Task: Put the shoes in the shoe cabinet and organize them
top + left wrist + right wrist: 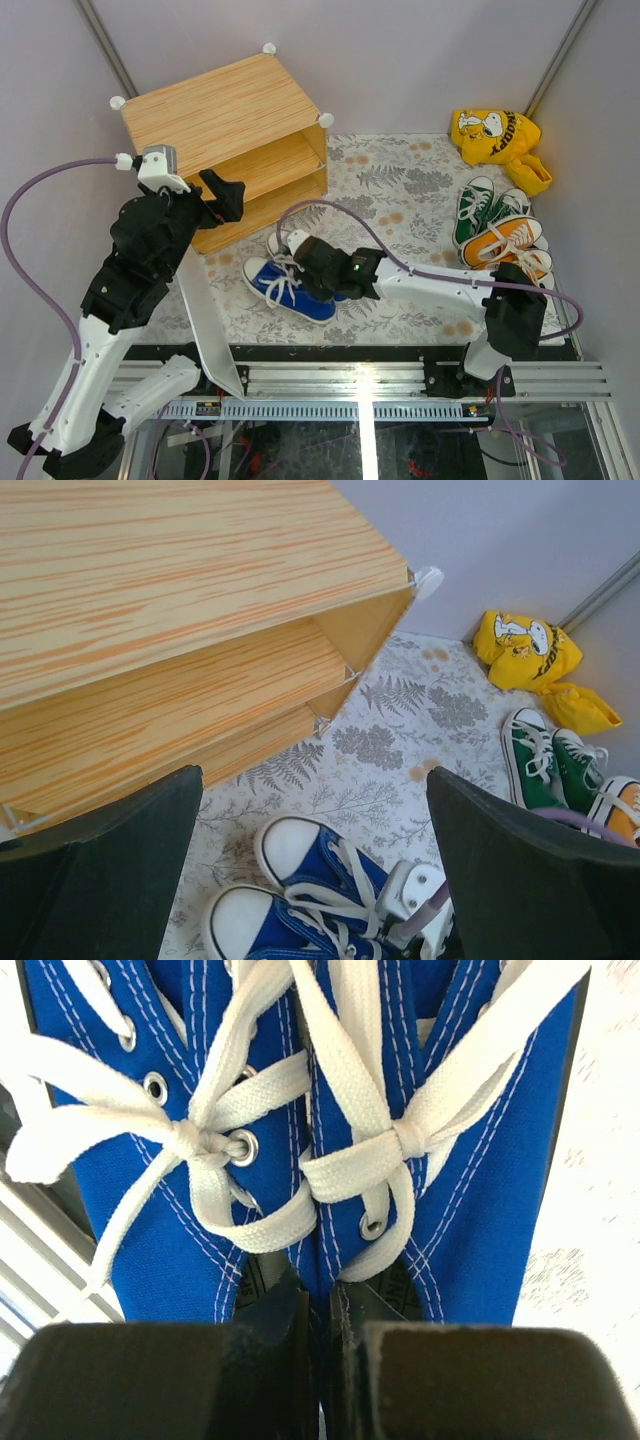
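Observation:
The pair of blue shoes (290,290) is held side by side just over the patterned mat in front of the shoe cabinet (220,105). My right gripper (312,258) is shut on the two inner walls of the blue shoes (200,1210), one finger inside each shoe (320,1305). My left gripper (225,195) is open and empty, held above the mat by the cabinet's open front. In the left wrist view the blue shoes (320,880) show between its fingers (312,790), below the cabinet (150,570). The cabinet's shelves show no shoes.
The white door panel (208,315) hangs open, sloping down toward the near edge. Green shoes (485,208) and orange shoes (505,245) sit at the right, also in the left wrist view (545,765). A yellow dog-print bag (495,135) lies at the back right.

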